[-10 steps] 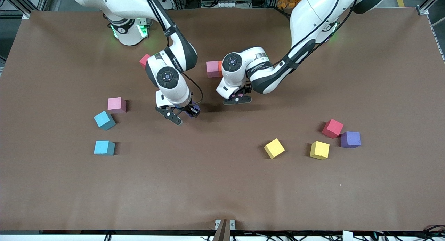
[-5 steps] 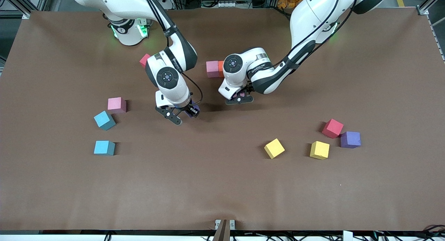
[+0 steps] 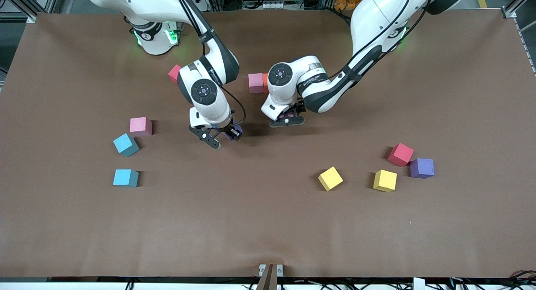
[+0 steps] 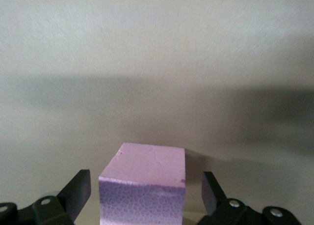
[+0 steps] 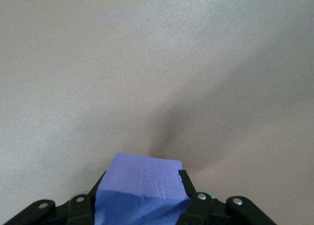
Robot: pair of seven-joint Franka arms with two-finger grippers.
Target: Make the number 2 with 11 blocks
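Brown desk (image 3: 268, 223) fills the front view, with both arm bases along its top edge.

Right arm (image 3: 201, 68) reaches toward mid-desk. Right tool (image 3: 222, 136) is pinching a purple block (image 5: 140, 188); the right wrist view shows both fingers (image 5: 189, 190) pressed against its sides. Whether that block touches the desk cannot be told.

Left arm (image 3: 335, 85) reaches in from its own end. Left tool (image 3: 287, 119) is spread. In the left wrist view a pink block (image 4: 143, 183) stands between the fingers (image 4: 76, 190), with a clear gap on each side, so it is not gripped. It appears to rest on the desk.

Number 2: only its start shows. A pink cube (image 3: 255, 83) and an orange cube (image 3: 265, 81) sit touching, side by side, near mid-desk toward the bases; the left arm's wrist partly covers the orange one.

Loose blocks, toward the right arm's end:
- red (image 3: 173, 73), partly hidden by the right arm, near the base
- pink (image 3: 140, 126)
- light blue, tilted (image 3: 125, 145), just beside the pink one and nearer the camera
- light blue, square-on (image 3: 125, 178), nearer the camera again

Loose blocks, toward the left arm's end:
- red (image 3: 400, 154), touching or almost touching a second purple one (image 3: 421, 168)
- yellow (image 3: 385, 180), just beside those two and nearer the camera
- yellow, tilted (image 3: 330, 178), apart from it toward mid-desk
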